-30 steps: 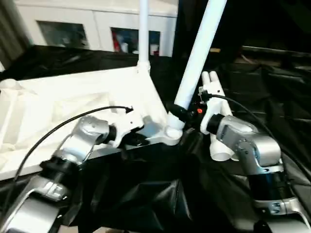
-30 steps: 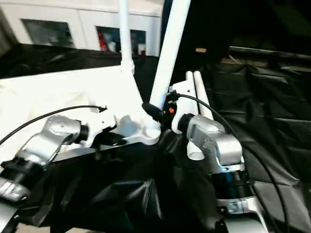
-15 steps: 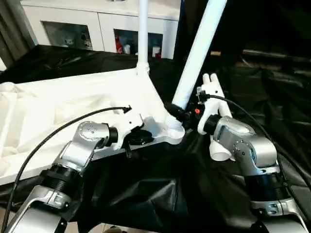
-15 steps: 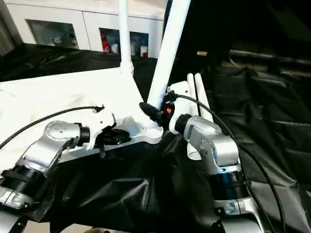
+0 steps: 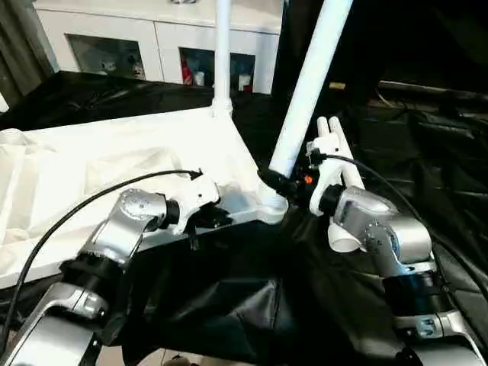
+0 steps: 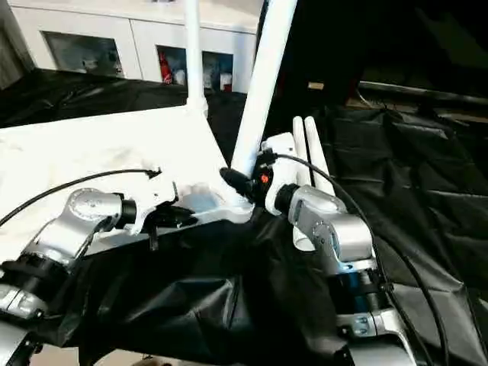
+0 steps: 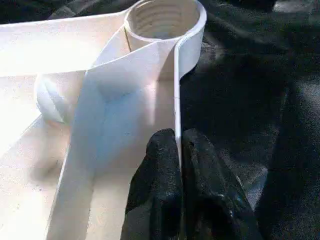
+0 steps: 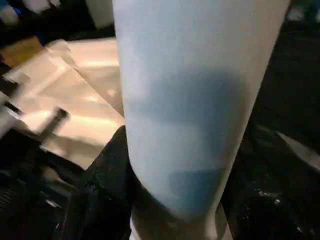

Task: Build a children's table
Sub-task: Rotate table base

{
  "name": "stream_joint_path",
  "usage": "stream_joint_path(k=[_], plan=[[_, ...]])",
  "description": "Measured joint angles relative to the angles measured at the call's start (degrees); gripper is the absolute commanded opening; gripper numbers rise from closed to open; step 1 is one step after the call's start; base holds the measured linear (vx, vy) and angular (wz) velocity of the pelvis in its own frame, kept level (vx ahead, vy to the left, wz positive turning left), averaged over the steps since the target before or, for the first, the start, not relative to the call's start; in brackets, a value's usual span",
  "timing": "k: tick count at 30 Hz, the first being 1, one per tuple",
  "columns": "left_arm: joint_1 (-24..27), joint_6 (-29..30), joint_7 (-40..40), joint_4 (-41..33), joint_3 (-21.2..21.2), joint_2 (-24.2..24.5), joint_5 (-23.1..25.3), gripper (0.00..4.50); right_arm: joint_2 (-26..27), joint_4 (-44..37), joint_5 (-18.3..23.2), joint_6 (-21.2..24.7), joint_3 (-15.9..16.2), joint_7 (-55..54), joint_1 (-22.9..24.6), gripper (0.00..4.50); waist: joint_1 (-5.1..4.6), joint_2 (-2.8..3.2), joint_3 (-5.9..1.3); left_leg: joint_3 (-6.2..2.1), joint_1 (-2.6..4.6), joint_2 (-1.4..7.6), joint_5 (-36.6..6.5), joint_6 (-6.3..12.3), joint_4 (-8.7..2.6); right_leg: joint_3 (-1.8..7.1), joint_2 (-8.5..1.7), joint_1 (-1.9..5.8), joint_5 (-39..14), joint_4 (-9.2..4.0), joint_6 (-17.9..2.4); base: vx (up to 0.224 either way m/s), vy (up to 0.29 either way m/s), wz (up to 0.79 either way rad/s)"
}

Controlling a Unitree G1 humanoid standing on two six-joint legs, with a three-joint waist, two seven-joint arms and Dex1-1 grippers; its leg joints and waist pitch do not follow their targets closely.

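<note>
The children's table lies upside down: its white top rests on black cloth, ribbed side up. One white leg stands upright in the far corner socket. My right gripper is shut on the lower end of a second leg, which leans right just above the near corner socket. That socket's threaded hole is open. My left gripper is shut on the top's thin rim, a short way from that socket.
Two spare white legs lie side by side on the black cloth behind my right forearm. A white glass-door cabinet stands behind the table. The cloth hangs in folds over the near edge.
The head camera has shifted a little. Both grippers keep their holds, and the leaning leg stays over the near corner socket.
</note>
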Motion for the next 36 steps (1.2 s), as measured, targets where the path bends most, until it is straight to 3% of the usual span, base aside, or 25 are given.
stream_joint_path(k=[9,19,29,36], plan=[[-0.1,0.0,-3.0,0.6,0.7,0.1,-1.0,0.00,0.2,12.8,-3.2,-6.1,1.4,1.5,-6.1,1.92,-0.10,0.03,0.01,0.00,-0.02,0.00,0.0,-0.01,-0.01,-0.01,0.00,-0.01,0.0,-0.05,0.0,0.000,0.000,0.00],[0.4,-0.2,-3.2,0.2,0.7,-0.3,-0.9,0.00,1.7,20.5,-5.7,-9.5,4.1,5.9,-11.0,1.92,-0.16,0.03,0.00,0.00,-0.02,0.00,0.0,0.01,-0.02,0.00,0.00,0.00,0.0,-0.07,0.0,0.000,0.000,0.00],[0.3,-1.3,-2.5,0.8,0.7,-0.4,-0.3,0.00,1.0,23.9,-7.2,-10.9,4.5,7.6,-13.0,1.92,-0.07,0.03,0.00,0.00,0.00,0.00,0.0,0.01,-0.02,0.00,0.00,0.02,0.0,-0.07,0.0,0.000,0.000,0.00],[-0.3,-2.2,-2.3,2.0,0.7,-0.6,0.2,0.00,-1.4,19.8,-6.9,-7.5,4.7,10.1,-11.3,1.92,-0.01,0.04,-0.01,0.00,0.04,0.00,0.0,0.02,-0.02,0.00,-0.01,0.09,0.0,-0.05,0.0,0.000,0.000,0.00]])
